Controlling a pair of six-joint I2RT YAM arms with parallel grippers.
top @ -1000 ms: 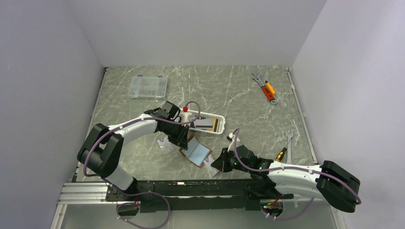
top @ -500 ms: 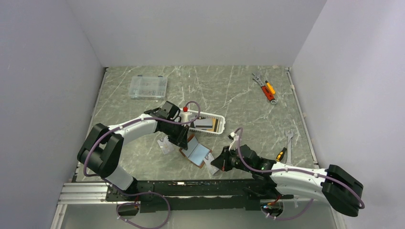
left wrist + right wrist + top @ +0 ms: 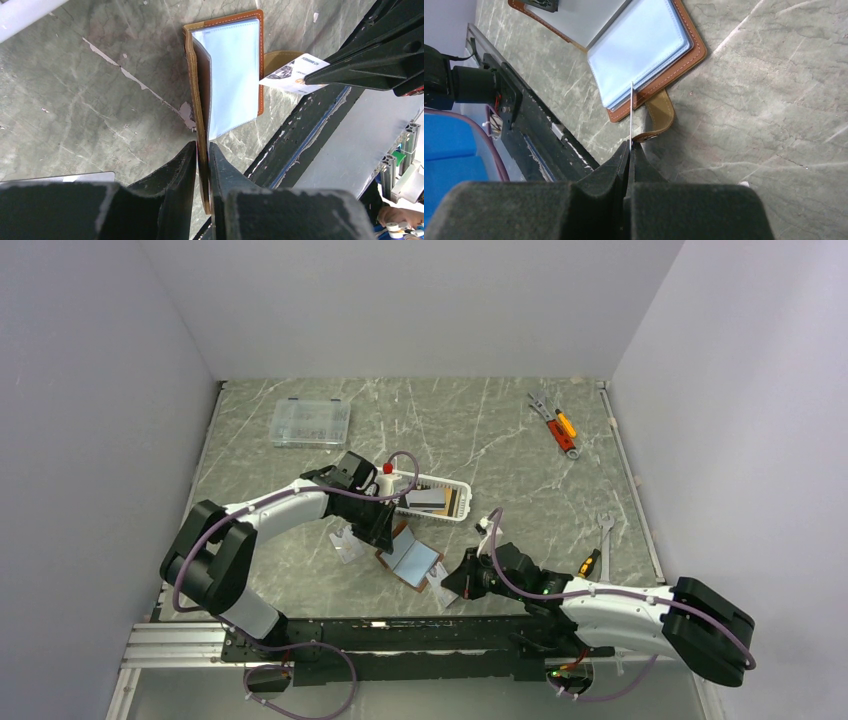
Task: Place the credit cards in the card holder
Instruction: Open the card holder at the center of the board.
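Card holder [image 3: 235,75] lies unmoved, left claw [image 3: 201,150] still pinching its cover, right claw [image 3: 629,146] still pinching a credit card [image 3: 287,75].

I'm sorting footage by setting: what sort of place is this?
Probably a robotics lab test booth: plain white walls box in a marbled table, two robot arms are bolted to a metal rail at its near edge, and a clear compartment box and hand tools lie about as props.
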